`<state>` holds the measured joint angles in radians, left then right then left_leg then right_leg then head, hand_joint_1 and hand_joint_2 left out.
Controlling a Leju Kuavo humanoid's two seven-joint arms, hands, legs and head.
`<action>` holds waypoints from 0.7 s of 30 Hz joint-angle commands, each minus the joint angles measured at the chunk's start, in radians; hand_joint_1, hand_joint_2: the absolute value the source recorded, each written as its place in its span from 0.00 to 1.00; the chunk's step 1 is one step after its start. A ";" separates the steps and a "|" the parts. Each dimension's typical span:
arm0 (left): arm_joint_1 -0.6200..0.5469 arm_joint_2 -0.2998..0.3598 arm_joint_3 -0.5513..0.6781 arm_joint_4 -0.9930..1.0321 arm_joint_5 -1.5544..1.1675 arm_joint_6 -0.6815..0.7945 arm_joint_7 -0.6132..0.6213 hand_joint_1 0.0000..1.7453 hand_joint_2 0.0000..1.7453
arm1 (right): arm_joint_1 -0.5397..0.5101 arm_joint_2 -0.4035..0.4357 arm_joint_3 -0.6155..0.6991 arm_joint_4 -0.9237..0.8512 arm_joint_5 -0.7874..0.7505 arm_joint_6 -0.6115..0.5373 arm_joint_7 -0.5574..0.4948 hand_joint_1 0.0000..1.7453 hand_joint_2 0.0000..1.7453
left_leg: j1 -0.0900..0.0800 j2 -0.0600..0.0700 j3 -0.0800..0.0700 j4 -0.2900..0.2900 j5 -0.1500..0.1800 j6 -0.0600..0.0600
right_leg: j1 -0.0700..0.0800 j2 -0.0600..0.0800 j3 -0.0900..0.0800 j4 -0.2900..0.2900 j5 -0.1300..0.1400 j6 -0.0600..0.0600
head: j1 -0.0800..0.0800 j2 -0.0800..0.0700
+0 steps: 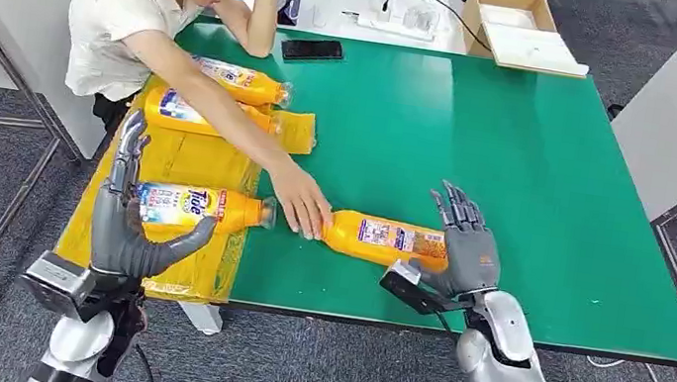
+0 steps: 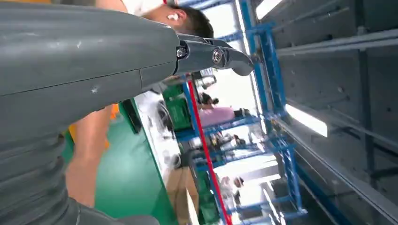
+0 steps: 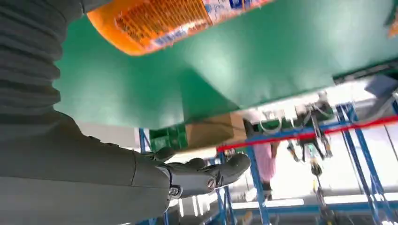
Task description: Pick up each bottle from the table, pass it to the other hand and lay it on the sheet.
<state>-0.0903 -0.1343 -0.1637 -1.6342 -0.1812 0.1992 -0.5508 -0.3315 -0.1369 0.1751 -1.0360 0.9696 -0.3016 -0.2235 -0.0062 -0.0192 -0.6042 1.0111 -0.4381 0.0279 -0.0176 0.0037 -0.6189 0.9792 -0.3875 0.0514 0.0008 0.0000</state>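
Four bottles: three are lying on the yellow sheet (image 1: 181, 161), one is lying on the bare green surface (image 1: 516, 176).
Bottle on surface (image 1: 386, 240): lying on its side near the front edge, cap end pointing toward the sheet; in the right wrist view its orange base (image 3: 141, 23) is showing close beside the hand.
Right hand (image 1: 463, 241): moving by the base end of this bottle, fingers spread apart and pointing up, not wrapped around it; whether the palm is touching the bottle cannot be told.
Person's hand (image 1: 301, 202): lying over the cap end of the same bottle, arm reaching across the sheet.
Nearest sheet bottle (image 1: 197, 207): lying on its side, just beyond the left hand.
Left hand (image 1: 128, 221): hovering over the sheet's near part, fingers apart, holding nothing.
Far sheet bottles: two lying side by side (image 1: 240, 82), (image 1: 194, 113), partly behind the person's arm.
Phone (image 1: 311, 49): lying at the far edge of the surface.
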 commanded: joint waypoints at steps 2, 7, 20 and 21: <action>-0.082 0.004 -0.014 0.149 0.012 0.008 0.044 0.00 1.00 | -0.143 0.030 0.021 0.303 -0.124 0.150 -0.044 0.00 1.00 | 0.000 0.003 0.004 -0.001 -0.001 -0.002 | 0.001 0.001 0.004 -0.001 0.000 -0.002 | 0.000 0.000; -0.097 0.025 -0.041 0.181 0.030 -0.036 0.067 0.00 1.00 | -0.192 0.022 0.110 0.410 -0.131 0.210 -0.046 0.00 1.00 | 0.001 0.003 0.005 -0.001 -0.001 -0.002 | 0.001 0.001 0.005 -0.001 -0.001 -0.002 | 0.000 0.000; -0.117 0.029 -0.034 0.231 0.068 -0.107 0.095 0.00 1.00 | -0.295 0.008 0.241 0.569 -0.104 0.281 0.015 0.00 1.00 | 0.001 0.002 0.005 -0.001 -0.001 -0.002 | 0.001 0.000 0.004 -0.001 0.000 -0.002 | 0.000 0.000; -0.118 0.029 -0.034 0.231 0.068 -0.107 0.095 0.00 1.00 | -0.297 0.007 0.241 0.569 -0.104 0.281 0.015 0.00 1.00 | 0.000 0.002 0.004 -0.001 0.000 -0.001 | 0.001 0.000 0.003 0.000 0.000 -0.002 | 0.000 0.000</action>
<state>-0.1616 -0.1293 -0.1900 -1.5015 -0.1213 0.1022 -0.4646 -0.5449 -0.1270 0.3070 -0.6395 0.8510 -0.0588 -0.2308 -0.0063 -0.0182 -0.6035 1.0112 -0.4378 0.0280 -0.0177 0.0040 -0.6185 0.9793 -0.3871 0.0515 0.0007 0.0000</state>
